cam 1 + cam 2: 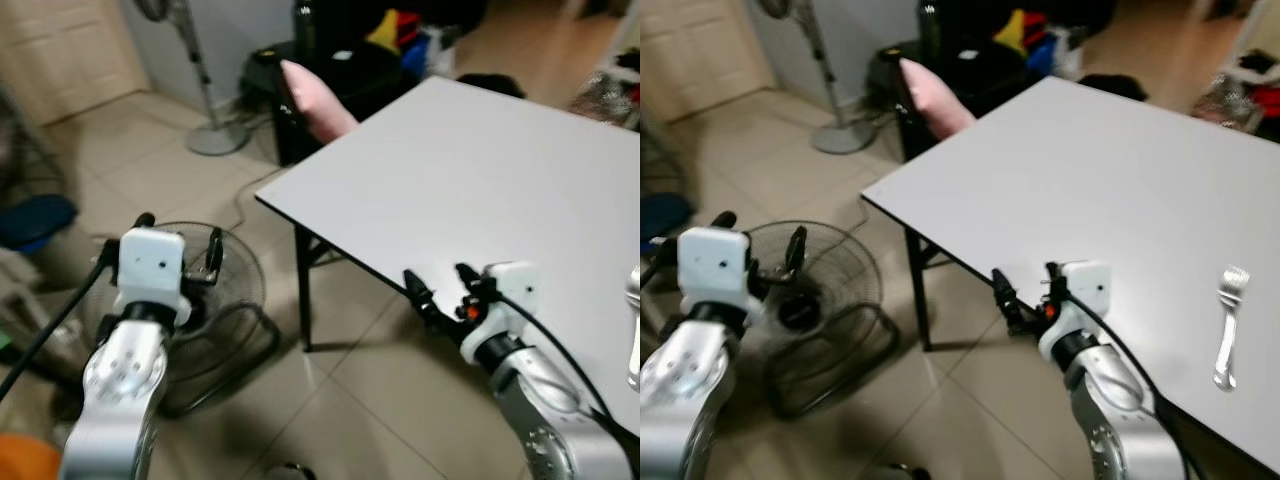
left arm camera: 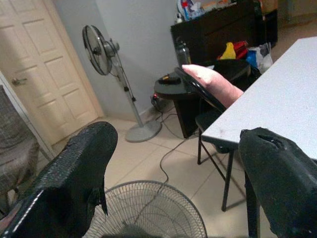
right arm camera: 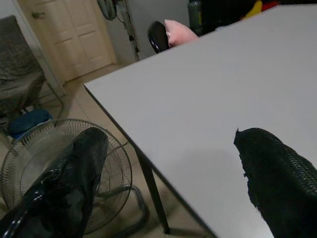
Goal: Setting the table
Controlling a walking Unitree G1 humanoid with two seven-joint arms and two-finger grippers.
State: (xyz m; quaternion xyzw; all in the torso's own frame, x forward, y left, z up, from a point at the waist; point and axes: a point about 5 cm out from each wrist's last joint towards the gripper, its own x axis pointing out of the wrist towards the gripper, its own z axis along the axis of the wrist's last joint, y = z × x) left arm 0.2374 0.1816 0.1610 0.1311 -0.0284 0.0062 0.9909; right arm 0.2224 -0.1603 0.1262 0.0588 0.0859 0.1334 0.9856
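Our right gripper sits nearest, fingers spread and empty, hovering right at the near edge of the table. Left gripper is also open with nothing in it, out over the floor above the floor fan, well apart from the table. Only place-setting item we can spot is the fork, lying flat on the top off to our right. Biggest worry we'd guess: swinging the right arm across could clip the table edge or knock that fork off. Further out, there's a chair with a pink cushion at the far corner, and a stand fan beyond.
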